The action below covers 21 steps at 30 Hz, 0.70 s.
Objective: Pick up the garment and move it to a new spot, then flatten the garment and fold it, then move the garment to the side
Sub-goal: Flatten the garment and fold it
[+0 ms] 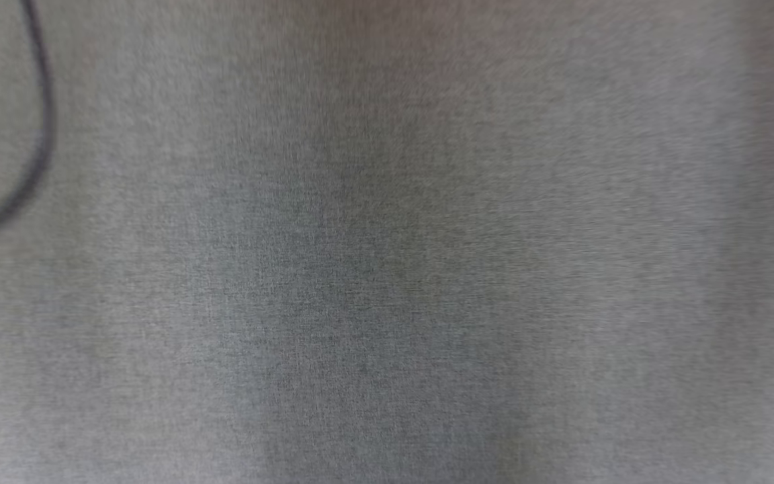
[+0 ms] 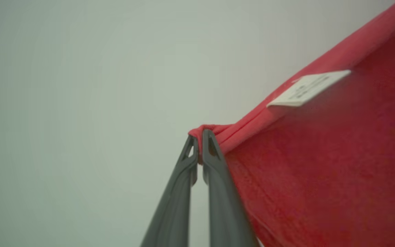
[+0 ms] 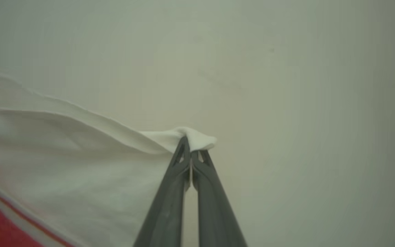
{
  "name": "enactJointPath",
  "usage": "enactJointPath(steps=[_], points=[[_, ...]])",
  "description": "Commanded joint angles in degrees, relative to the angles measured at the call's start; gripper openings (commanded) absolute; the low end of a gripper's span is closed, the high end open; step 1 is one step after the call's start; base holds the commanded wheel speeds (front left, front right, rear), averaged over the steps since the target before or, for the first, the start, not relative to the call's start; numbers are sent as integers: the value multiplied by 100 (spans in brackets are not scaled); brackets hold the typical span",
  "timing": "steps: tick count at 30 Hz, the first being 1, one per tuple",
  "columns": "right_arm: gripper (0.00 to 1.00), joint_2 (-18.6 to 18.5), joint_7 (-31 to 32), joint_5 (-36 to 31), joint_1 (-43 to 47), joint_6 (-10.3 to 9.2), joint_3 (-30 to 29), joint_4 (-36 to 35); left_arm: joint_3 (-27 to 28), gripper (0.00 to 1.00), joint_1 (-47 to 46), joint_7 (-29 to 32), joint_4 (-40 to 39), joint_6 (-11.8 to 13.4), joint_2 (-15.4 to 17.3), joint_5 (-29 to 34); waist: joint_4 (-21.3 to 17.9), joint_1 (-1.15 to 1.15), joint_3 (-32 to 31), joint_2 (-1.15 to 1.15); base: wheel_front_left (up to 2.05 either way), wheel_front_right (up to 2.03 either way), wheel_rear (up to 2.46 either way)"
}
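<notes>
In the left wrist view the garment (image 2: 321,164) is red cloth with a folded hem and a white label (image 2: 309,88). My left gripper (image 2: 200,135) is shut on the end of that hem, and the cloth stretches away to the right. In the right wrist view the garment (image 3: 63,161) shows white, with a red band at the lower left. There my right gripper (image 3: 190,145) is shut on a white corner, and the cloth spreads off to the left. The rest of the garment is out of frame.
A blurred grey surface (image 1: 387,269) lies before the head camera, with a dark curved line (image 1: 41,134) at the left; I cannot tell what either of them is. A plain pale surface (image 2: 81,103) lies behind both grippers.
</notes>
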Motion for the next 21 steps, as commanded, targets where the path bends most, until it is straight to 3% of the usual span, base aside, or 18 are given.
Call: enactJointPath(steps=[1, 8, 14, 21], points=[[0, -10, 4, 153, 270, -16, -30, -122, 19, 0, 258, -14, -36, 68, -36, -80, 111, -2, 310, -1, 0, 0, 0], [0, 105, 4, 1048, 2161, -16, -300, -997, 232, 0, 1803, -14, -392, 330, -225, -586, 12, -2, 195, -1, 0, 0, 0], [0, 460, 4, 1525, 4096, -17, -867, -1707, 474, 0, 3333, -15, -677, 440, -518, -897, -161, -2, -263, -1, 0, 0, 0], [0, 993, 5, 1650, 5752, -17, -990, -1774, 879, 0, 4781, -15, -729, 360, -860, -1008, -417, -2, -1080, -1, 0, 0, 0]])
